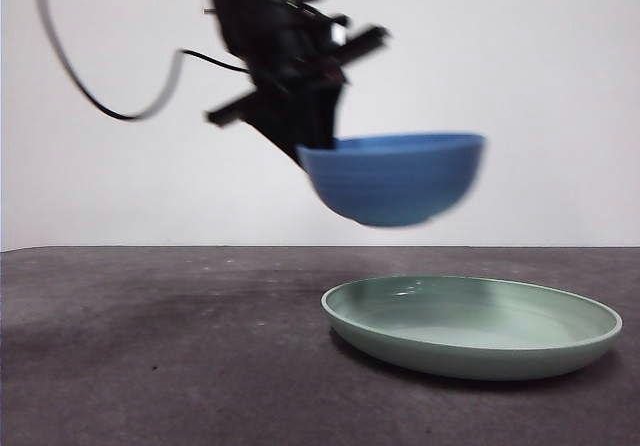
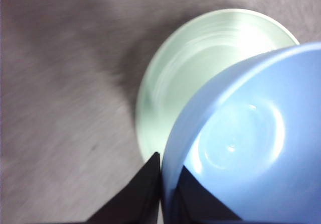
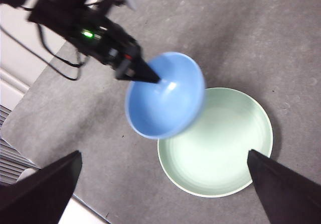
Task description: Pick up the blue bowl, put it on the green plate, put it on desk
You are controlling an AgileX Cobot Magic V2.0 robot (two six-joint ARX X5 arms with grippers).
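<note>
My left gripper [image 1: 308, 151] is shut on the rim of the blue bowl [image 1: 392, 178] and holds it in the air, above the green plate [image 1: 470, 324] and a little to its left. The plate lies empty on the dark desk [image 1: 150, 346]. In the left wrist view the jaws pinch the bowl's rim [image 2: 168, 174], one jaw outside and one inside, with the plate [image 2: 200, 58] below. The right wrist view looks down from high up on the left arm [image 3: 90, 30], the bowl [image 3: 165, 96] and the plate [image 3: 220, 148]. My right gripper [image 3: 165, 194] is open and empty, well above them.
A black cable [image 1: 90, 76] hangs from the left arm at the upper left. The desk's edge and a white floor strip [image 3: 15, 93] show in the right wrist view. A white wall [image 1: 540, 66] stands behind the desk.
</note>
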